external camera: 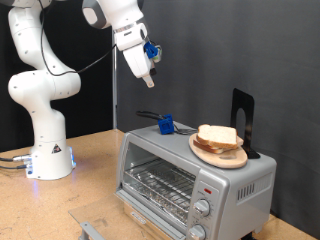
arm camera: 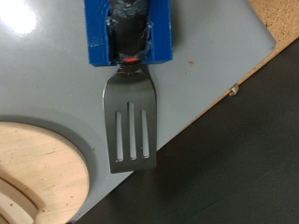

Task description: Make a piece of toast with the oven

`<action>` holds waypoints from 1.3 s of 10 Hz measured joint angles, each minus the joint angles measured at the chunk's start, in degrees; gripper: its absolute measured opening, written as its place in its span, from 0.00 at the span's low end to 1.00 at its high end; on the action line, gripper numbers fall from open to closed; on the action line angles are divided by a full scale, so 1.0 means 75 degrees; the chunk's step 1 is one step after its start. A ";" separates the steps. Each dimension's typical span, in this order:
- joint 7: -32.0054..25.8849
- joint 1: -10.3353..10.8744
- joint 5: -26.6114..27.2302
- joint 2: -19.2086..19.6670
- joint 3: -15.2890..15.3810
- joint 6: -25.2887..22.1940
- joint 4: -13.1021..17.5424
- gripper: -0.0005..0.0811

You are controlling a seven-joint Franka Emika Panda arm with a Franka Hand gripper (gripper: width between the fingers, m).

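The silver-grey oven (external camera: 190,178) stands on the table at the exterior view's lower right, with its glass door open and the wire rack showing inside. On its top a wooden plate (external camera: 203,150) holds stacked bread slices (external camera: 219,137). No single separate piece of toast shows. A spatula (arm camera: 129,119) with a black handle in a blue block and a slotted metal blade lies on the oven top beside the plate (arm camera: 33,173); it also shows in the exterior view (external camera: 163,124). My gripper (external camera: 147,79) hangs high above the spatula, holding nothing. Its fingers do not show in the wrist view.
A black upright stand (external camera: 243,115) sits at the back of the oven top. Round knobs (external camera: 202,208) are on the oven's right front. The robot base (external camera: 47,155) stands at the exterior view's left. A grey flat piece (external camera: 88,229) lies at the bottom edge.
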 joint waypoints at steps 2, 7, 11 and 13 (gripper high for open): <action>0.0065 -0.0076 -0.0282 0.0084 0.0112 0.0495 -0.0181 1.00; 0.0148 0.0044 -0.0031 0.0676 0.0622 0.1818 -0.0658 1.00; 0.0406 0.0046 -0.0023 0.0971 0.1012 0.2243 -0.0772 1.00; 0.0468 0.0046 -0.0023 0.1170 0.1173 0.2427 -0.0789 1.00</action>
